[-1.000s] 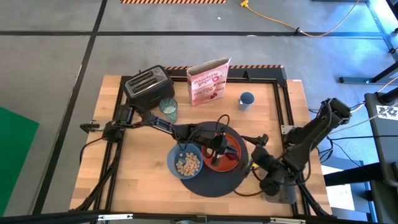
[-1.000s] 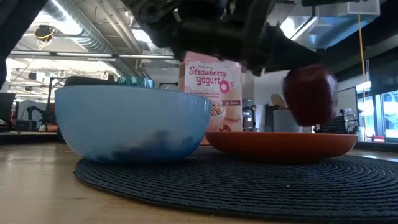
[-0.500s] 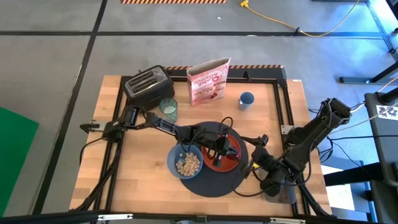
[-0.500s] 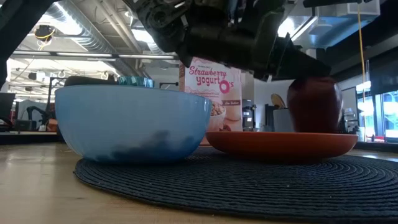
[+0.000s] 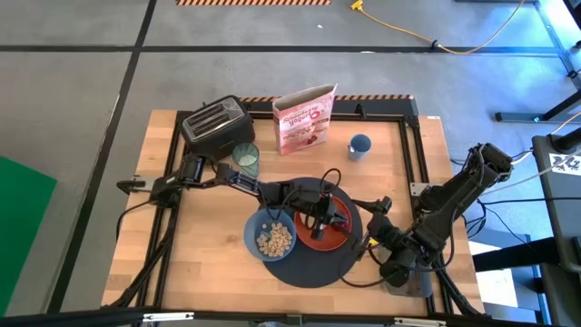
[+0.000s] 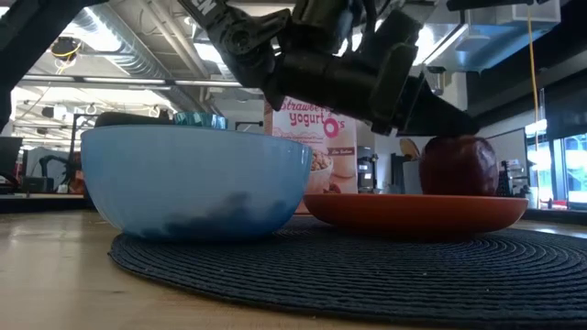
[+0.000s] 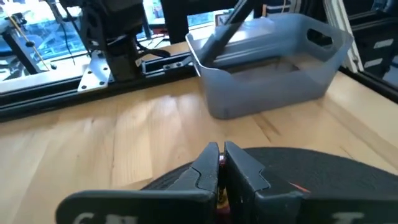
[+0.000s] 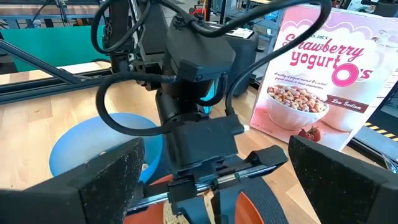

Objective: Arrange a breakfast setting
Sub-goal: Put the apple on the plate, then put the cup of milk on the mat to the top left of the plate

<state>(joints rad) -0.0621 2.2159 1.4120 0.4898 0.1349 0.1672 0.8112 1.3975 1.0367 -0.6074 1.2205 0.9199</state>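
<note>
the left gripper (image 6: 433, 112) is seen just above the apple (image 6: 459, 166), its fingers pressed together with the apple's stem held between them. whether the tips touch the apple's top cannot be told from the low view. the apple is set below the tool on the plate (image 6: 413, 213), toward the rim farther from the bowl (image 6: 197, 179), and the plate is carried by the mat (image 6: 367, 266). the right gripper (image 5: 374, 238) is parked at the mat's edge, beyond the plate from the left tool, with its fingers spread wide.

the main risk is judged to be the apple being disturbed as the tool is drawn away. if the tips are dragged sideways instead of being lifted straight up, the apple may be tipped or rolled; it is round, it is placed near the rim, and little is there to stop it from being sent off the plate and across the mat.

a second risk is posed by the bowl, which is filled with cereal and lies just beside the left forearm. if the arm is swung back low, the bowl may be knocked and cereal spilled.

the right gripper is near enough that a rolling apple may be struck against it.
</note>
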